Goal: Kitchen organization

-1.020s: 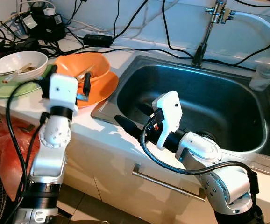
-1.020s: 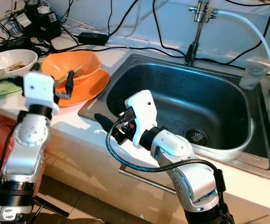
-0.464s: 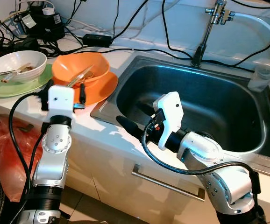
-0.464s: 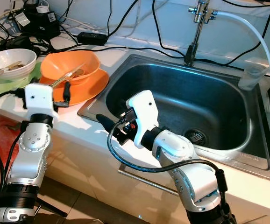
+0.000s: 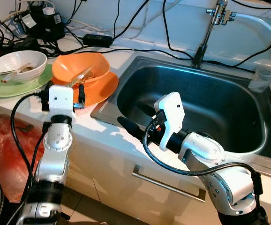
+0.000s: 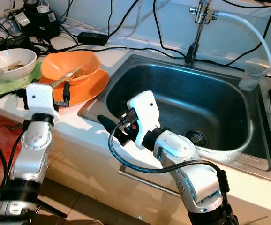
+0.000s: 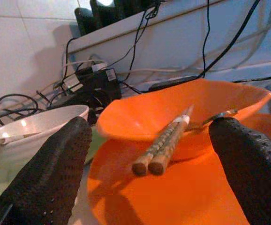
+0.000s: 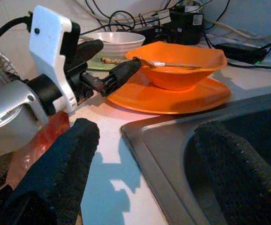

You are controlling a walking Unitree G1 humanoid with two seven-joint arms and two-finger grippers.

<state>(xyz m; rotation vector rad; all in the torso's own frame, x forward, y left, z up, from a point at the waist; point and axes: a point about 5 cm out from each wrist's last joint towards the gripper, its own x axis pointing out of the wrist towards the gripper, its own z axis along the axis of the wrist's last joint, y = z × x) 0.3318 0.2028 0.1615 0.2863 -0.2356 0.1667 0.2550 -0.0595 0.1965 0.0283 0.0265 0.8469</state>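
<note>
An orange bowl (image 5: 81, 70) sits on an orange plate (image 5: 102, 88) on the counter, left of the sink (image 5: 248, 136). A pair of chopsticks (image 7: 166, 143) leans out over the bowl's near rim. My left gripper (image 5: 81, 89) is open at the plate's near edge, level with the bowl, and the chopstick ends lie between its fingers (image 7: 51, 173) without touching them. Over the sink's left rim my right gripper (image 5: 134, 118) hangs open and holds nothing, its fingers (image 8: 60, 173) pointing toward the plate.
A white bowl (image 5: 20, 63) on a green plate (image 5: 6, 89) stands at the far left. Black cables and a power adapter (image 5: 41, 23) crowd the back of the counter. A faucet (image 5: 210, 28) and a plastic cup (image 5: 265, 75) stand behind the sink. A red bag (image 5: 6, 150) lies below the counter.
My left gripper has drawn back and sunk a little toward the plate's near edge, then stayed almost still. The right arm has hardly moved.
</note>
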